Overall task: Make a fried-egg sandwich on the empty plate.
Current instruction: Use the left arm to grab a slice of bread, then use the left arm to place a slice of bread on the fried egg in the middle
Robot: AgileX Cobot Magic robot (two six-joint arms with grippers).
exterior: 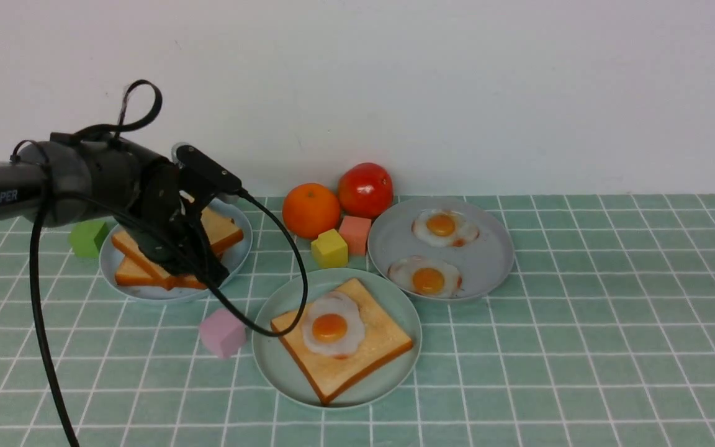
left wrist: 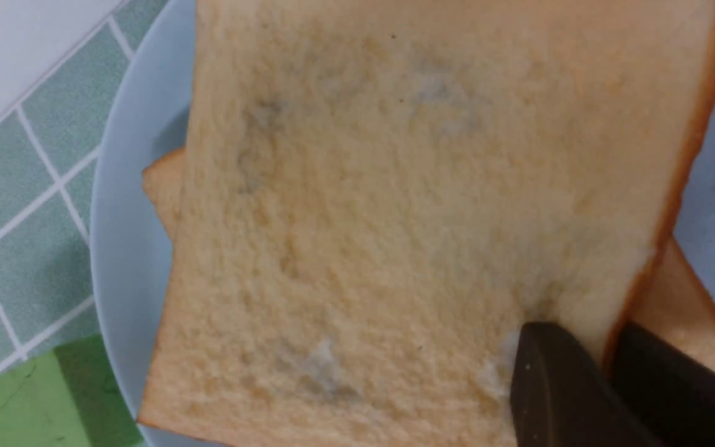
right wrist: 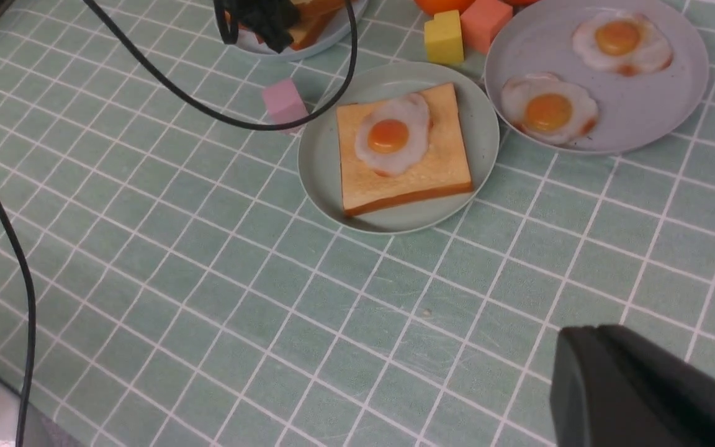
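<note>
The green tiled surface (exterior: 581, 372) carries three plates. The largest, the mint-green plate (exterior: 270, 363), sits at centre front because the fried-egg sandwich (exterior: 357, 351) is being built there. So far it is one toast slice lying flat with a fried egg (exterior: 331, 326) on top, so only the upper slice is missing. At about 10 o'clock from it, the light-blue plate (exterior: 152, 292) serves as the bread supply, which is why the left arm reaches over it. At roughly 2 o'clock, the grey-blue plate (exterior: 488, 261) holds two spare eggs, apparently not needed. On the light-blue plate, the top toast slice (left wrist: 395, 217) appears tilted above another slice. The left pincer (left wrist: 587, 335) grips it narrowly at the crust, one finger on the pale face and the other outside the edge. Holding it at the rim should leave most of the slice free to be laid over the egg. The right pincer (right wrist: 593, 366), parked well apart at about 3 o'clock, looks closed on nothing, probably to keep it clear of the left arm's path.
</note>
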